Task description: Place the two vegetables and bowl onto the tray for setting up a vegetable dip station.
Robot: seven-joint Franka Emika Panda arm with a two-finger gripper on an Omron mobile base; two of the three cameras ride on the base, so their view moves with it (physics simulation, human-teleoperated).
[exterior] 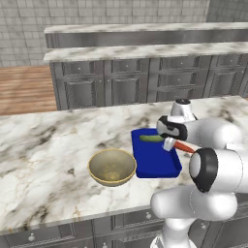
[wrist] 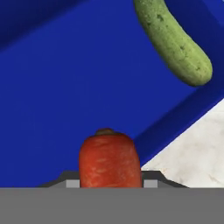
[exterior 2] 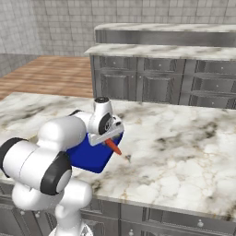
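Note:
The deep blue tray lies on the marble counter, with the green cucumber resting on its far part. In the hand view the cucumber lies along the tray floor near a rim corner. My gripper hovers over the tray's right edge, shut on the orange carrot, whose tip points out to the right. From the other side the carrot juts below the gripper past the tray. The carrot's top end sits between the fingers. The yellowish-tan bowl stands on the counter just left of the tray.
The marble counter stretches wide to the left and, in the right base view, to the right. A second counter run with grey cabinets stands behind, across a gap. My own arm covers the tray's right side.

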